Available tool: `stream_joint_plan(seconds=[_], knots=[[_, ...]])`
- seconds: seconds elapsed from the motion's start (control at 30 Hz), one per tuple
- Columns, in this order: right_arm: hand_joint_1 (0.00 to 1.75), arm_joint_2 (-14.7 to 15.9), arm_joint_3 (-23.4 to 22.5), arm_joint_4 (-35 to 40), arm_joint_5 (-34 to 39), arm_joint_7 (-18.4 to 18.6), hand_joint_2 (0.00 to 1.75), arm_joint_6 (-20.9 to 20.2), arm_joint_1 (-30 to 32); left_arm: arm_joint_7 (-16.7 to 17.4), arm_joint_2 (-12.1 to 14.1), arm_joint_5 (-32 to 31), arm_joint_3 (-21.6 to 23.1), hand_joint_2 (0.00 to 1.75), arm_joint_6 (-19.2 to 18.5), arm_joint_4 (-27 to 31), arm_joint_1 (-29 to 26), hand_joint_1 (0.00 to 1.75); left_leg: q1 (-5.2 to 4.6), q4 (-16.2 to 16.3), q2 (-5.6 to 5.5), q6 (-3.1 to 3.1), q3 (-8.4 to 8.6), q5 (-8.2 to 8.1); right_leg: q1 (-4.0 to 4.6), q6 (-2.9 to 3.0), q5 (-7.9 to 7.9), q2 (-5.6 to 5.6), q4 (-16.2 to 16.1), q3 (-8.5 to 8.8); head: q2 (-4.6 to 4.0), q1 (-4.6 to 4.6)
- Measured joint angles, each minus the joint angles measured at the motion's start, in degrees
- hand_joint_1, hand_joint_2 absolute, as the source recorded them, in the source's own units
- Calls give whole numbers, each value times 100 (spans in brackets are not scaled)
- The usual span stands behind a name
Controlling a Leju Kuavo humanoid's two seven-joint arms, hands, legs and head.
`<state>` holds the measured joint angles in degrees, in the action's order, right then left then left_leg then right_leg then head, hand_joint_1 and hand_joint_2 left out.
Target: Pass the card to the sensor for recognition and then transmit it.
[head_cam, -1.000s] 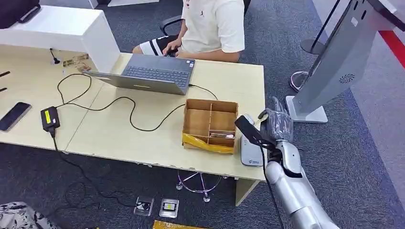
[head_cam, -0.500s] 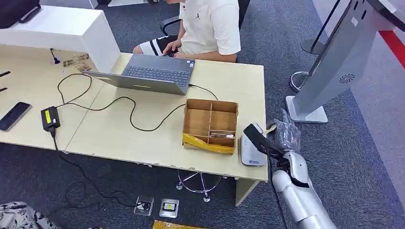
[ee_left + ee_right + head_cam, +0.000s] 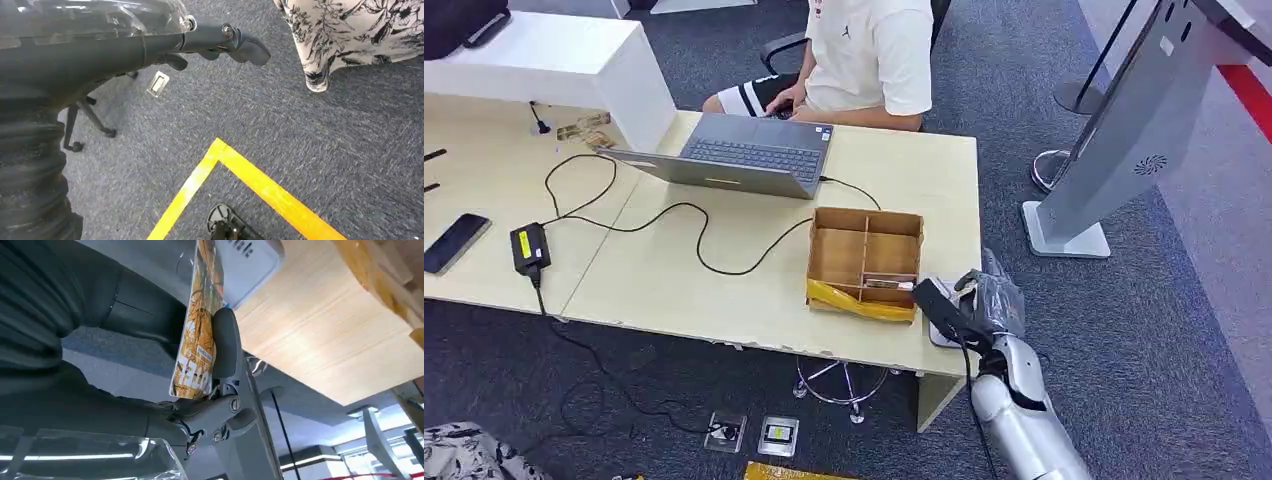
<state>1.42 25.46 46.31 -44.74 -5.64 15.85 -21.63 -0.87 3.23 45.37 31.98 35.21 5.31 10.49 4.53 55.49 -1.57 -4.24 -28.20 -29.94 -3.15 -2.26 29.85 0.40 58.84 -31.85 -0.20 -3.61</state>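
Observation:
My right hand (image 3: 989, 302) pinches a card (image 3: 934, 298) and holds it low over the white sensor (image 3: 941, 337) at the table's right front corner. The card looks pale from the head view. In the right wrist view its orange printed face (image 3: 196, 327) stands edge-on, pressed by the grey thumb (image 3: 225, 342), with the sensor (image 3: 250, 262) just beyond it. The sensor is largely hidden under the card and hand in the head view. My left hand (image 3: 150, 42) hangs over the carpet with its fingers (image 3: 245, 46) stretched out and holding nothing.
A wooden compartment box (image 3: 865, 255) stands just left of the sensor. A laptop (image 3: 744, 152), cables and a power adapter (image 3: 529, 247) lie on the table (image 3: 674, 280). A person (image 3: 869, 50) sits behind it. A grey kiosk stand (image 3: 1124, 130) rises at the right.
My right hand with the card has come down and to the left, from just right of the sensor's far end to low over its far and middle part.

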Motion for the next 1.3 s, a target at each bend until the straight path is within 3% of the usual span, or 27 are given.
stream_joint_plan(seconds=[0.3, 0.7, 0.8, 0.9, 1.1, 1.3], knots=[[175, -129, 146, -105, -15, 40, 175, -24, 79, -35, -79, -13, -177, 175, 0, -138, 50, 0, 0, 0, 2, 0, 3, 0, 0, 0, 0, 2, 0, 0, 0, -2], [175, -245, 212, -435, 4, -59, 175, 232, -20, -118, -135, -20, -409, 175, 0, -275, 90, 0, 0, 0, 3, 0, 6, 1, 0, -4, -3, 2, 0, 5, 0, -2], [175, -275, 203, -503, 298, -201, 175, 146, -96, -118, -144, -22, -461, 175, 0, -312, 99, 0, 0, 0, 3, 0, 6, 1, 0, -4, -4, 3, 1, 5, 0, -4], [175, -319, 186, -455, 897, -527, 175, -220, -200, -112, -157, -153, -481, 175, 0, -339, 100, 0, 0, 0, 4, 0, 7, 1, 0, -6, -6, 4, 1, 5, 0, -2], [175, -343, 146, 655, 1648, -218, 175, -1108, -288, 28, -160, -505, -546, 175, 0, -339, 62, 0, 0, 1, 0, 1, 4, 2, 0, -6, -6, 3, 2, 4, 0, -2], [175, -341, 37, 2034, 1705, -116, 175, -1235, -548, 26, -160, -682, -662, 175, 0, -332, 18, 0, 0, 4, 0, 1, 4, 2, -1, -7, -7, 3, 2, 3, 0, -2]])
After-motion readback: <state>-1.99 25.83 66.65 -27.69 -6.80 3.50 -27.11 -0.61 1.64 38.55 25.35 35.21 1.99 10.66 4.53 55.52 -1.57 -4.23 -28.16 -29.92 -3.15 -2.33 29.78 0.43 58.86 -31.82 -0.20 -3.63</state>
